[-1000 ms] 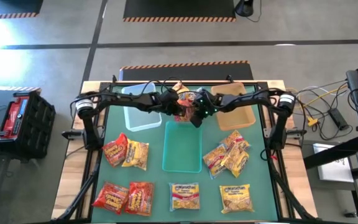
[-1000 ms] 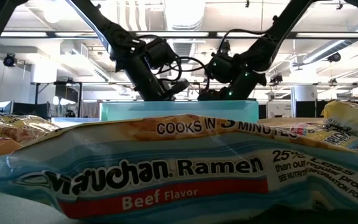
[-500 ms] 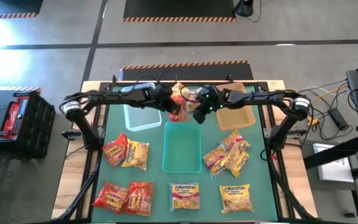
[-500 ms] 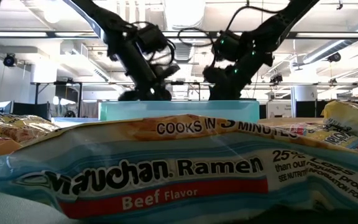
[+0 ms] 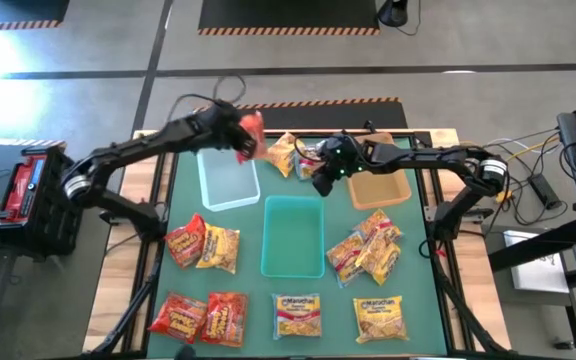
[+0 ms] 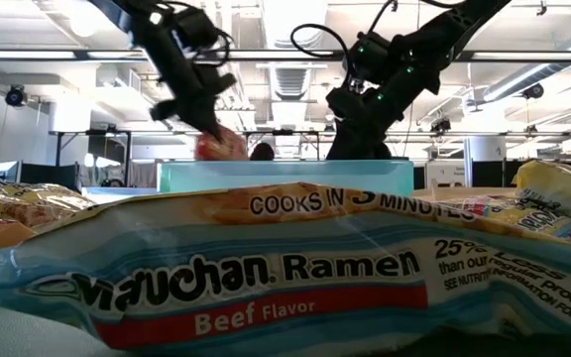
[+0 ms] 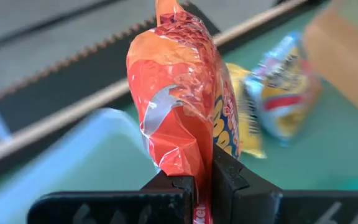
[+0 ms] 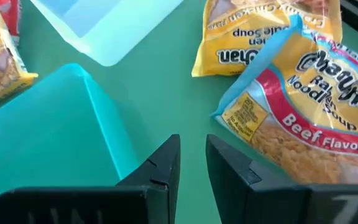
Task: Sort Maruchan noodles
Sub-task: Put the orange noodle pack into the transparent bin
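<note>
My left gripper (image 5: 238, 133) is shut on a red-orange noodle packet (image 5: 252, 130), raised above the far edge of the clear bin (image 5: 228, 178); the low view shows that packet (image 6: 218, 146) in the air. My right gripper (image 8: 192, 158) hovers narrowly open, nothing between its fingers, over the green mat near the far middle (image 5: 320, 182). Just beyond it a yellow packet (image 5: 285, 155) and a yellow-and-red beef packet (image 8: 294, 121) lie flat on the mat. Other packets lie in groups along the near half (image 5: 203, 247). My left gripper pinches one end of the red-orange packet (image 7: 199, 186) between its two fingers. The packet shows edge-on and stands out past the fingertips (image 7: 227, 179). It is lifted clear of the table and the bins.
A teal bin (image 5: 293, 262) stands in the middle and a tan bin (image 5: 396, 190) at the far right. Packets lie at the near left (image 5: 203, 318), near middle (image 5: 298, 315), near right (image 5: 380, 318) and right (image 5: 365, 250). One packet (image 6: 266, 288) fills the low view's front.
My left gripper has swung from the far middle toward the table's left edge and upward, rolling as it went, carrying the red-orange packet clear of the pile. My right gripper has risen a little above the two packets left lying there.
</note>
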